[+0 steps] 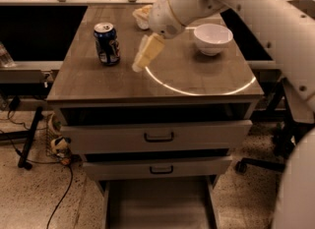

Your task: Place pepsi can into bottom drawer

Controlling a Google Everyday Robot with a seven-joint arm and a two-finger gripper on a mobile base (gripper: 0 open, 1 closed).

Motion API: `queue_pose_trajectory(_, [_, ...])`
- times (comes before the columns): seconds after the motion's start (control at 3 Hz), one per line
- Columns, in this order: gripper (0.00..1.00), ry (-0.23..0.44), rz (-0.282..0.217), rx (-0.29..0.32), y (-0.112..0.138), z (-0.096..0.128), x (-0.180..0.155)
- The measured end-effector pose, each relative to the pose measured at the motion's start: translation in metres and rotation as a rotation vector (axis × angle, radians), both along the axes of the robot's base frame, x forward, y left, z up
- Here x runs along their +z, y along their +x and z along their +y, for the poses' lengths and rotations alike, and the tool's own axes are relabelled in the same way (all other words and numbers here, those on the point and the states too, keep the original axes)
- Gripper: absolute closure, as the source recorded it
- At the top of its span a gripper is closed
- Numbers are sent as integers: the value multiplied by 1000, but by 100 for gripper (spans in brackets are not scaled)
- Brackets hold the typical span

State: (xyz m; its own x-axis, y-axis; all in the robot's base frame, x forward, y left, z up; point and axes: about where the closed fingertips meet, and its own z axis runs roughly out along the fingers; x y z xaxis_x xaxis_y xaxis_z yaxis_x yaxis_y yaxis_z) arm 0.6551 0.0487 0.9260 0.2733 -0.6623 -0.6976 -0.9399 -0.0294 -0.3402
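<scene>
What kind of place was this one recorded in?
Probably an office or lab workspace: a three-drawer cabinet on a speckled floor with loose cables, and a wheeled chair base at right. The tool hovers over the cabinet top, right of the pepsi can.

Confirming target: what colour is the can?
Dark-blue soda can, silver top; camera view. Hand hovers beside it.

arm (pixel 261 16): white, 1 long limb coming in from the right edge, rising toward the top, then bending across to the left.
wrist (pixel 170 13): thick rounded white joint at the arm's end, turned downward.
gripper (pixel 140 63): cream-coloured, hanging just below the wrist, slanted down and to the left, tip lowest, up and left of centre.
</scene>
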Motion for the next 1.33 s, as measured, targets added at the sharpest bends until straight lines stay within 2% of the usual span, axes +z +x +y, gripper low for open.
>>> queue_pose_trajectory(0.33, [0, 138, 46, 32, 36, 56, -12])
queue_pose_trajectory(0.67, [3, 219, 95, 22, 58, 87, -21])
queue_pose_trajectory(1.0, [26, 245, 137, 8, 63, 98, -30])
queue_pose_trajectory(1.33, [49, 266, 160, -25, 60, 93, -33])
